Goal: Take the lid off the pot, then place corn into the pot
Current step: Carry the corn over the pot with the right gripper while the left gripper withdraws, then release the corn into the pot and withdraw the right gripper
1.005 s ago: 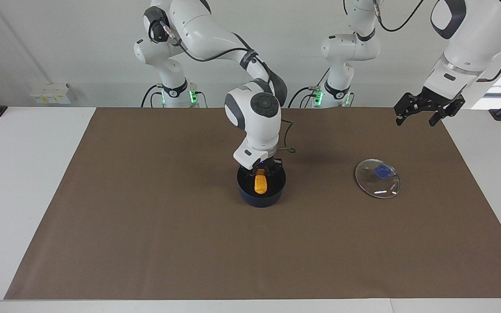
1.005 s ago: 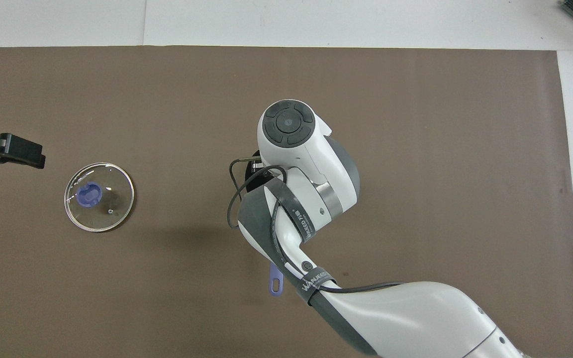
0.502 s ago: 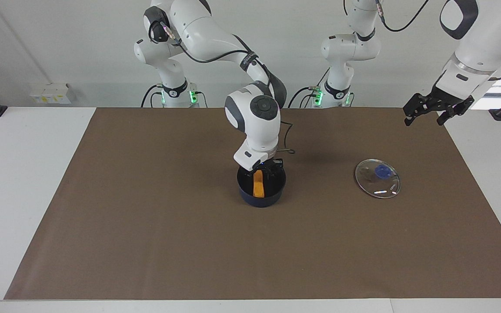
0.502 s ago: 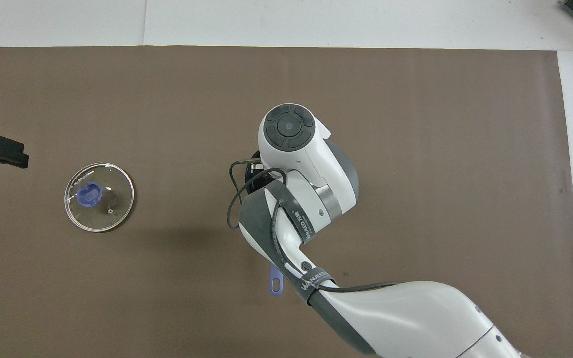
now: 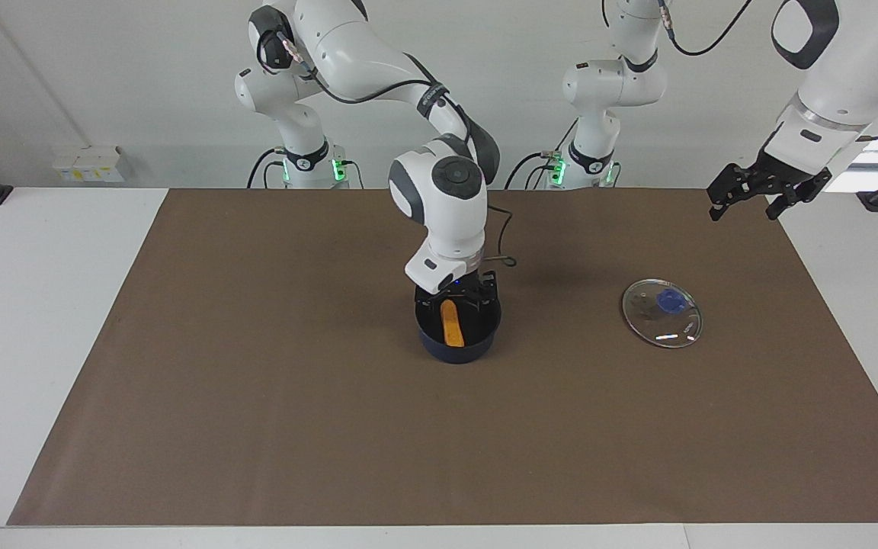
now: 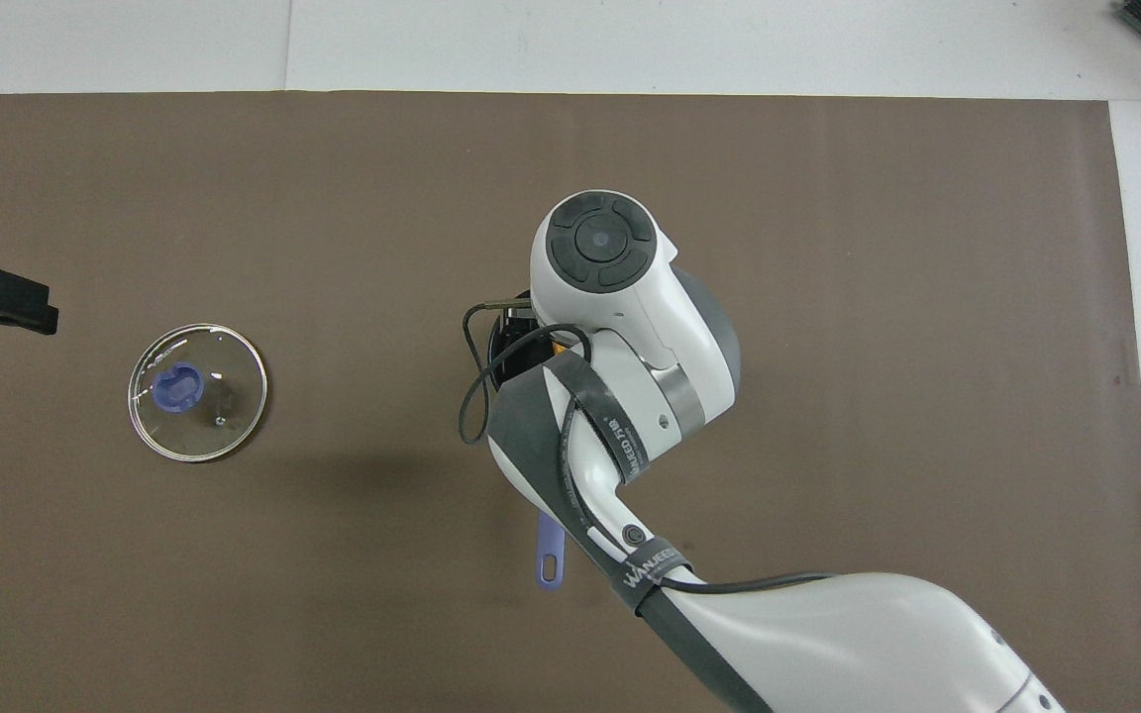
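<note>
The dark blue pot (image 5: 458, 347) stands mid-table on the brown mat. The orange-yellow corn (image 5: 451, 323) lies inside it, tilted against the black inside. My right gripper (image 5: 460, 293) hangs just above the pot's rim, open, with the corn free below it. In the overhead view the right arm covers the pot, and only the handle (image 6: 550, 560) and a sliver of corn (image 6: 559, 347) show. The glass lid (image 5: 661, 313) with its blue knob lies flat on the mat toward the left arm's end; it also shows in the overhead view (image 6: 197, 392). My left gripper (image 5: 744, 207) waits in the air over the mat's edge, open and empty.
The brown mat (image 5: 256, 396) covers most of the white table. The pot's handle points toward the robots.
My right gripper lowered the corn into the pot, let it go and rose a little. My left gripper drew away toward its own end of the table.
</note>
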Action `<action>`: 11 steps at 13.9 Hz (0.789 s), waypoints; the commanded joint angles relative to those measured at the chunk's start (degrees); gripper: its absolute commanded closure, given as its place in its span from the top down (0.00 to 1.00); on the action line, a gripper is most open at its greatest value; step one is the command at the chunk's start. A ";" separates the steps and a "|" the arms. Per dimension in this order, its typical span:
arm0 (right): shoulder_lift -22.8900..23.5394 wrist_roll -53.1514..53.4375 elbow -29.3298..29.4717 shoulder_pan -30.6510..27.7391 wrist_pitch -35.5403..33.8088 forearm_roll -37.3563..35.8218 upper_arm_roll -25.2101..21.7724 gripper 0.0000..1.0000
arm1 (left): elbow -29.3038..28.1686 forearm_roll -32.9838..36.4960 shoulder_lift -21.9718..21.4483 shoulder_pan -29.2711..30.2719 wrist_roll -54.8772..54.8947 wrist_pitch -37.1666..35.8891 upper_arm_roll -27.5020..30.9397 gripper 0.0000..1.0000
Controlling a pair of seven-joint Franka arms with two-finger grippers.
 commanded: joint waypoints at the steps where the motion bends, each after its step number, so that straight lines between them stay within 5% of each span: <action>1: -5.97 0.16 -1.93 -4.33 0.64 -0.45 -0.64 1.00 | 0.18 -0.48 0.01 0.21 -0.09 -0.56 -0.11 1.00; 11: -22.94 -11.62 -1.23 -20.61 -15.52 -2.47 -0.55 1.00 | 0.18 -0.48 0.01 0.30 -0.09 -0.56 -0.02 1.00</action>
